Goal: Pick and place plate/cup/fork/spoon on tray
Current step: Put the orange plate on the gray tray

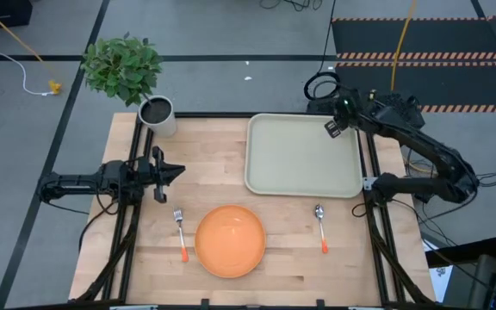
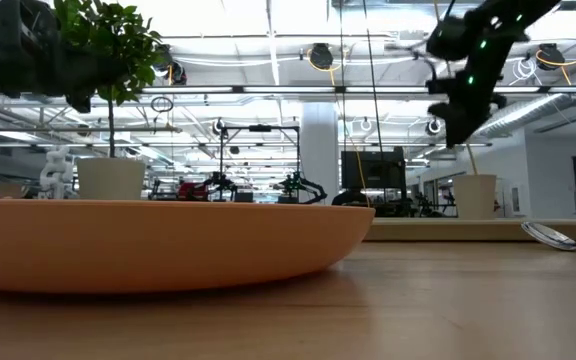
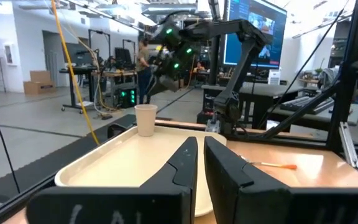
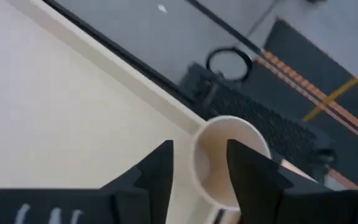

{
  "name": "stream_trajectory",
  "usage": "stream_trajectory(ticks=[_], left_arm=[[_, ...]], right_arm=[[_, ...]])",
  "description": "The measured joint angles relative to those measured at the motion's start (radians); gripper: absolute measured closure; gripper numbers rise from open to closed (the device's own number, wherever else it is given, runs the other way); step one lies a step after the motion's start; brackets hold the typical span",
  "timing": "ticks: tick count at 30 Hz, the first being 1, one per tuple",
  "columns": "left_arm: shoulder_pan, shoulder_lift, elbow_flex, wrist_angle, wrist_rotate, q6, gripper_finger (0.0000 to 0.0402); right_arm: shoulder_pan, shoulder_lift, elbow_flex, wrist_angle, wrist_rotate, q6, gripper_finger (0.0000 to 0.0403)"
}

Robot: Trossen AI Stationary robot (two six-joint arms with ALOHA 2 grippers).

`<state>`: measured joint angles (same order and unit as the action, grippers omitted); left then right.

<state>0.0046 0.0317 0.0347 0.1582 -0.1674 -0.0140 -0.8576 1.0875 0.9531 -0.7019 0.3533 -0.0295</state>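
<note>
The beige cup (image 3: 145, 119) stands upright on its base in the far right corner of the pale tray (image 1: 304, 155); it also shows in the low view (image 2: 475, 195). My right gripper (image 4: 199, 149) is open and hangs just above the cup (image 4: 229, 158), clear of it in the low view (image 2: 458, 130). The orange plate (image 1: 231, 241), the fork (image 1: 180, 232) to its left and the spoon (image 1: 320, 226) to its right lie flat on the table, near the front. My left gripper (image 1: 179, 170) is shut and empty at the table's left.
A light pot with dark soil (image 1: 156, 112) and a leafy plant (image 1: 123, 65) stand at the table's far left corner. Bare wood lies between the tray and the left gripper. Black frame rails run along both sides of the table.
</note>
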Motion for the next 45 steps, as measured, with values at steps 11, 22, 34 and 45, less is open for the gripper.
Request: stream_trajectory(ticks=[11, 22, 34, 45], left_arm=[[-0.128, 0.396, 0.228, -0.002, -0.001, -0.022, 0.0369], [-0.374, 0.931, 0.553, -0.044, -0.002, 0.05, 0.0369], [-0.573, 1.331, 0.956, -0.398, 0.017, -0.02, 0.0364], [-0.699, 1.505, 1.05, -0.419, 0.02, -0.197, 0.0256]], right_arm=[[0.372, -0.239, -0.025, -0.001, -0.399, 0.169, 0.025], [0.762, -0.34, -0.236, 0.154, -0.408, 0.125, 0.025], [0.862, -0.342, -0.236, 0.092, -0.402, 0.215, 0.025], [0.93, -0.341, -0.236, 0.171, -0.402, 0.254, 0.025]])
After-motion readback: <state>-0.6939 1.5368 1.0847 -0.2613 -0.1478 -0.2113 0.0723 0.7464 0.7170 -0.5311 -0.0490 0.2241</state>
